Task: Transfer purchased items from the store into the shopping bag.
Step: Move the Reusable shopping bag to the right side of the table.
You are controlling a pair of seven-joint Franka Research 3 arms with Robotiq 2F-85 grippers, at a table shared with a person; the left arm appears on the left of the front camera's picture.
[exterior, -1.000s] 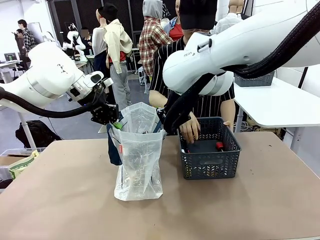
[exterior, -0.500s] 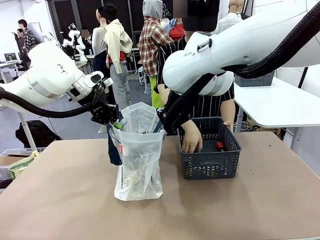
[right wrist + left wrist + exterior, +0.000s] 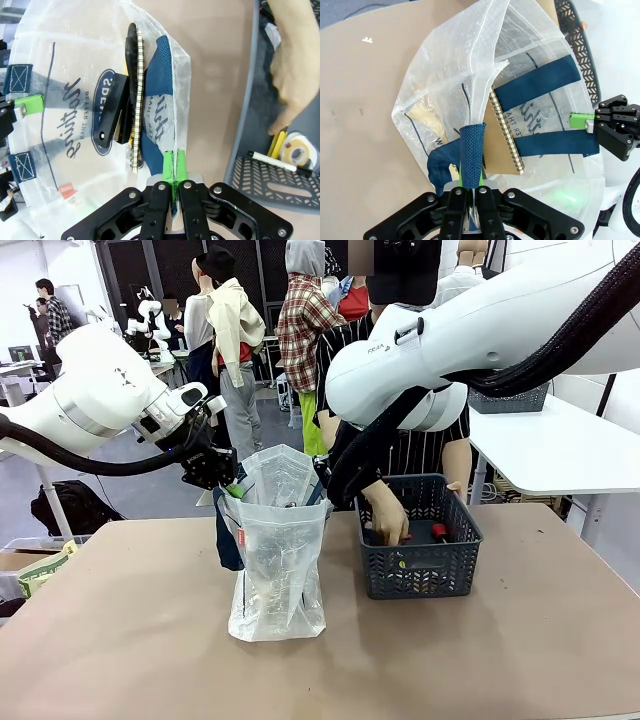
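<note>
Front view: the bag (image 3: pixel 277 560) stands on the table (image 3: pixel 120 640) just left of the basket (image 3: pixel 420 570), a notebook (image 3: pixel 136 100) inside. The left gripper (image 3: pixel 472 192) pinches its blue strap (image 3: pixel 470 150), the right gripper (image 3: pixel 174 172) the opposite rim (both clamped). The person's hand (image 3: pixel 388 515) dips into the basket; its grasp I cannot tell. Should either pinch slip, the mouth may sag shut against the next item.

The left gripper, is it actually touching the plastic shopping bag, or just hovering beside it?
Touching. The left wrist view shows the left gripper shut on the blue handle and the rim fold of the shopping bag.
</note>
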